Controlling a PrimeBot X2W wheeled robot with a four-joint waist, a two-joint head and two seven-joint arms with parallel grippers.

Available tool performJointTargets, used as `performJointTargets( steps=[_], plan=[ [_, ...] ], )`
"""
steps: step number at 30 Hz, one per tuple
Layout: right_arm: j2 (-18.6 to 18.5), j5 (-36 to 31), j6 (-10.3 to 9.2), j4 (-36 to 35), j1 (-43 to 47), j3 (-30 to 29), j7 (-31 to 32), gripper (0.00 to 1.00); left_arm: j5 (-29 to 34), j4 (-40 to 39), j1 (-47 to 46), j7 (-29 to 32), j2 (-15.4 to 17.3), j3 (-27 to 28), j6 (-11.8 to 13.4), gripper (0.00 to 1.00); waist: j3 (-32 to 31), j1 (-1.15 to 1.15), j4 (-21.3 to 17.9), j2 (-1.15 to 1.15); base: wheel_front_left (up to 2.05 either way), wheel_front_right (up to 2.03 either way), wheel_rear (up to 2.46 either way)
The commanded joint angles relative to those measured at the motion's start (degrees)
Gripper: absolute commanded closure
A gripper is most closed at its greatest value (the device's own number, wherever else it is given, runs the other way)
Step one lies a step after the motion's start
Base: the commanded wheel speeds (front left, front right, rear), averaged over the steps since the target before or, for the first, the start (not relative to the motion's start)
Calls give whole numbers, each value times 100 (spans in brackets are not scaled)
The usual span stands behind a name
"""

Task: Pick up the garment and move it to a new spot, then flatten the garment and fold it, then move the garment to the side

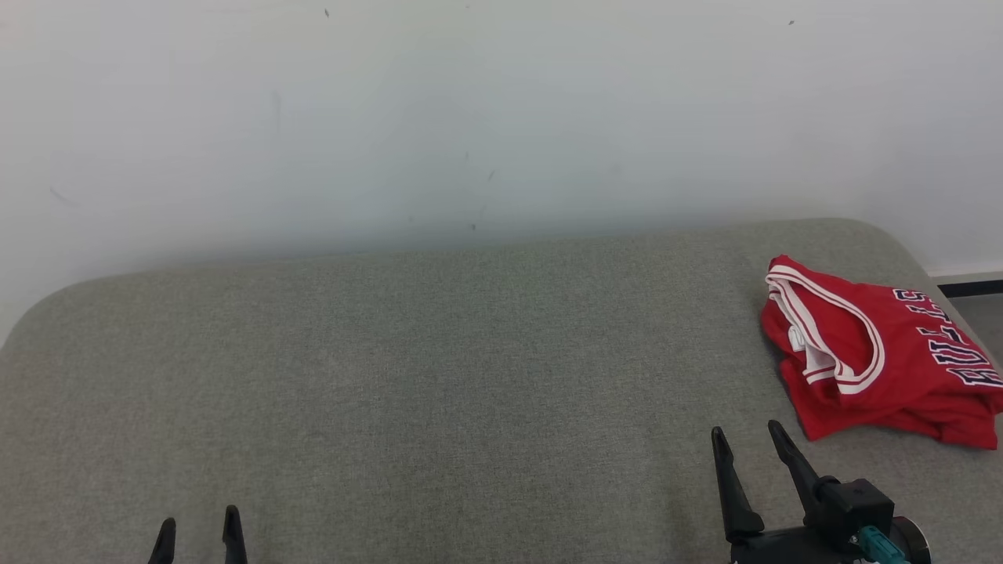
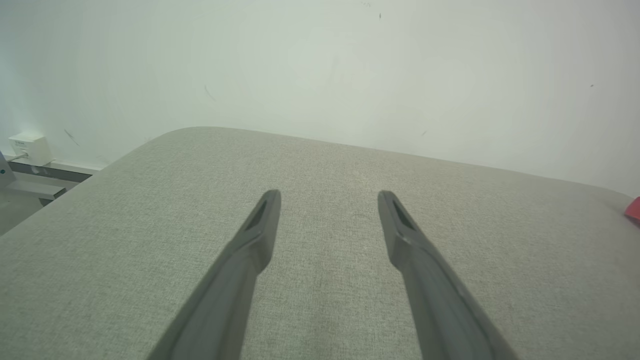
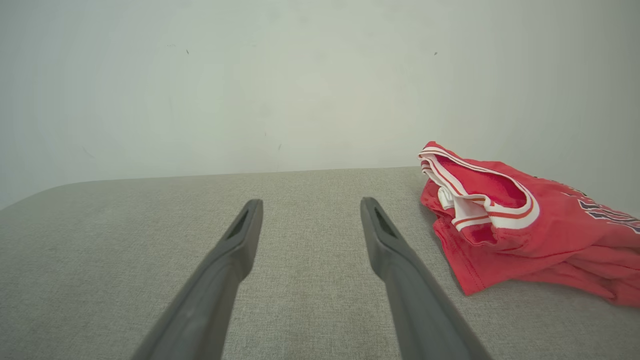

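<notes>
On the right of the desk [image 1: 392, 352] a red jersey [image 1: 878, 352] is laid; left gripper [image 1: 200, 517] and right gripper [image 1: 745, 428] jaws are spread wide, empty.

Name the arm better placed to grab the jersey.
Right. The right gripper sits open just short of the jersey at the right end of the cushion; the left gripper is far off at the other end.

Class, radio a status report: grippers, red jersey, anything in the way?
Left gripper open, empty. Right gripper open, empty, short of red jersey. Jersey crumpled on grey pad, right end. Nothing between.
</notes>
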Motion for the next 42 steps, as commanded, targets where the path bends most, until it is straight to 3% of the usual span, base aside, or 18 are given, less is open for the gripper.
performJointTargets(
  steps=[1, 26, 27, 33, 42],
  plan=[
    [21, -24, -18, -17, 43, -11, -22, 0, -53, -16, 22, -2, 3, -3, -2, 0, 7, 0, 3, 0, 0, 0, 0],
    [65, 77, -18, 97, -20, 152, -22, 0, -116, 97, -119, -2, 2, -81, -94, 0, 60, 0, -30, 0, 0, 0, 0],
    [55, 55, 0, 96, -1, 151, 1, 100, -51, 98, -99, 1, -1, -82, -98, 100, 61, 0, -30, 0, 0, 0, 0],
    [55, 146, 0, 371, 210, 130, 75, 100, -121, 401, 2, 78, -59, -73, -102, 100, 67, 0, -30, 0, 0, 0, 0],
    [56, 1185, -1, 236, 152, -25, 339, 100, -1116, 402, -173, 350, -50, -61, -140, 100, 104, 0, -11, 0, 0, 0, 0]
  ],
)
